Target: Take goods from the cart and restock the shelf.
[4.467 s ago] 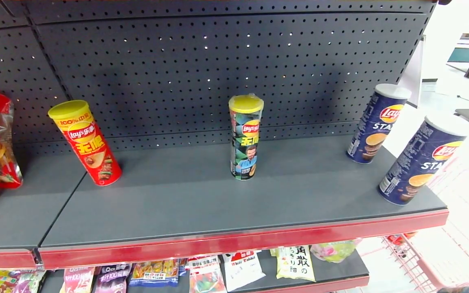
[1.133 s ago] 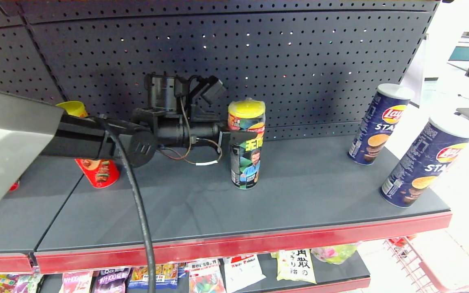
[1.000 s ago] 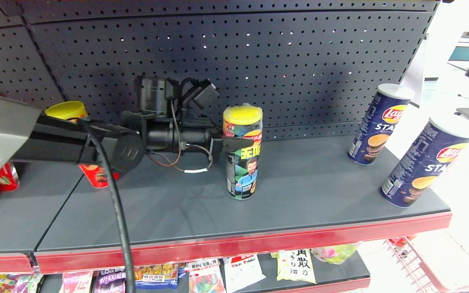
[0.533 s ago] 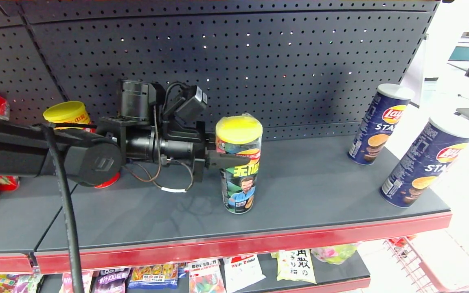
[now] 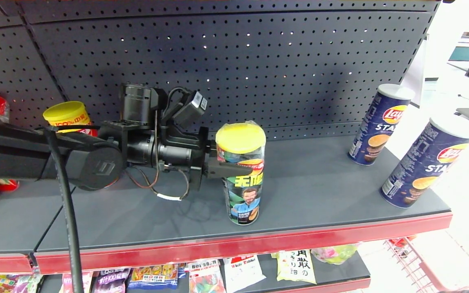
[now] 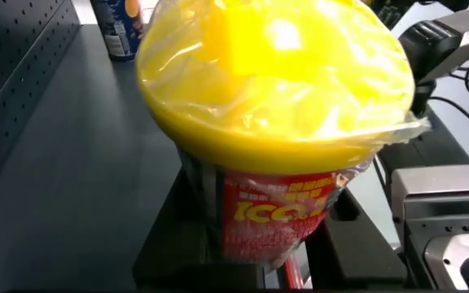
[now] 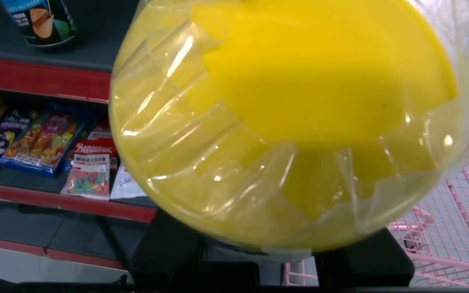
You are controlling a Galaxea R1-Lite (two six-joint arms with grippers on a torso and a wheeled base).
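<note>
My left gripper [image 5: 236, 167] is pinching the yellow-lidded green-and-black chip tube [image 5: 244, 195] upright near the dark grey shelf's [image 5: 320, 191] front edge, my right gripper [image 7: 271, 254] clamps another film-wrapped yellow-lidded tube [image 7: 283, 122] yet to be shelved, so I judge restocking midway.

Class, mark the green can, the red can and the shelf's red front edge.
green can [image 5: 244, 195], head view, lower label.
red can [image 5: 64, 111], head view, yellow lid.
shelf's red front edge [image 5: 299, 239], head view, middle of the strip.
</note>
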